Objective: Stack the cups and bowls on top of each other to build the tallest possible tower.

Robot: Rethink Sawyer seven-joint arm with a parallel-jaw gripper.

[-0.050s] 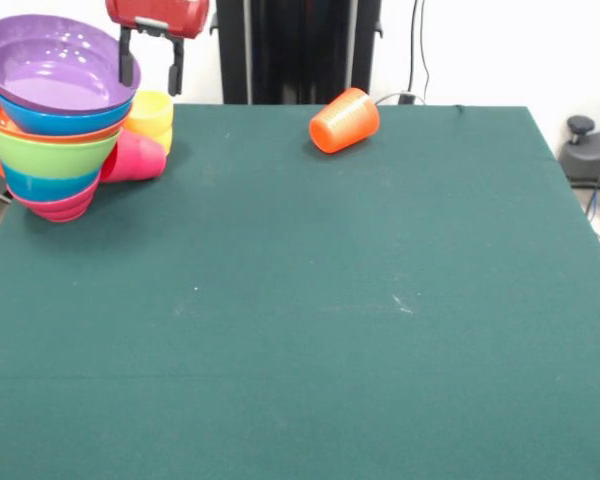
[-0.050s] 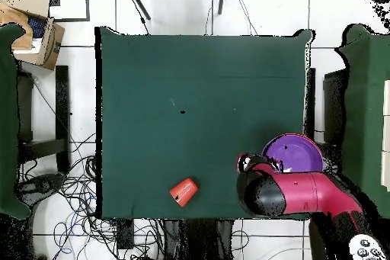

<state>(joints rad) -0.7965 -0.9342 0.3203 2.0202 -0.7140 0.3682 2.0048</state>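
Tower [image 1: 55,120] below-left of open tool [image 1: 151,68], orange cup [image 1: 344,120] well apart

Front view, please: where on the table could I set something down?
The green table is bare across its near half and right side, below the tipped orange cup. The far left corner is crowded: the tower, pink cup, yellow cup, gripper.

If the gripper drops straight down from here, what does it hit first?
Probably the yellow cup beside the tower, directly below the gripper. Depth is unclear; it could clip the purple bowl rim instead.
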